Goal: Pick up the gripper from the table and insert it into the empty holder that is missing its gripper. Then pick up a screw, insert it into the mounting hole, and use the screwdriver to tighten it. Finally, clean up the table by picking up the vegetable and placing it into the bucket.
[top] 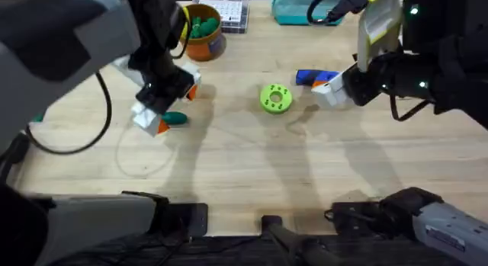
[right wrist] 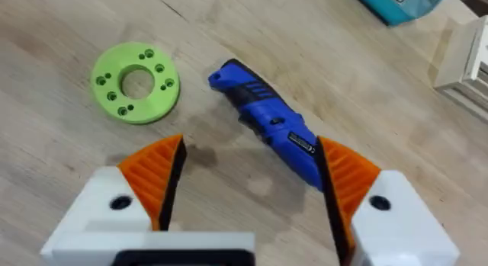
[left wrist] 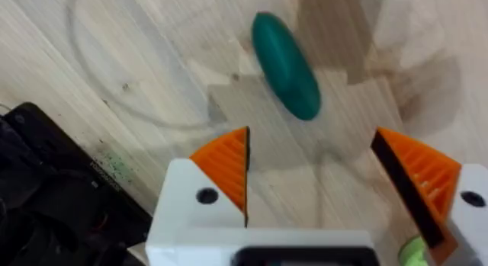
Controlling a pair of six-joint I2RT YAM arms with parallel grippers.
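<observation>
1. The vegetable (left wrist: pixel 286 64) lies flat on the wooden surface (top: pixel 252 167), just beyond the left gripper (left wrist: pixel 320 182); it looks light, smooth, rigid, likely slippery.
2. Best gripped across its narrow middle.
3. Left fingers (left wrist: pixel 225 171) are spread wide, empty.
4. The right gripper (right wrist: pixel 248 182), equally wide and empty, hovers over a blue screwdriver (right wrist: pixel 267 121).
5. The bucket (top: pixel 204 31) stands behind.

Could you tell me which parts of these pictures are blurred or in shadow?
Overhead: the left arm looms large, dark and blurred, and soft shadows fall across the table. Left wrist: the vegetable is smeared, and a shadow lies beside it. Right wrist: the screwdriver and lime-green disc are sharp.
</observation>
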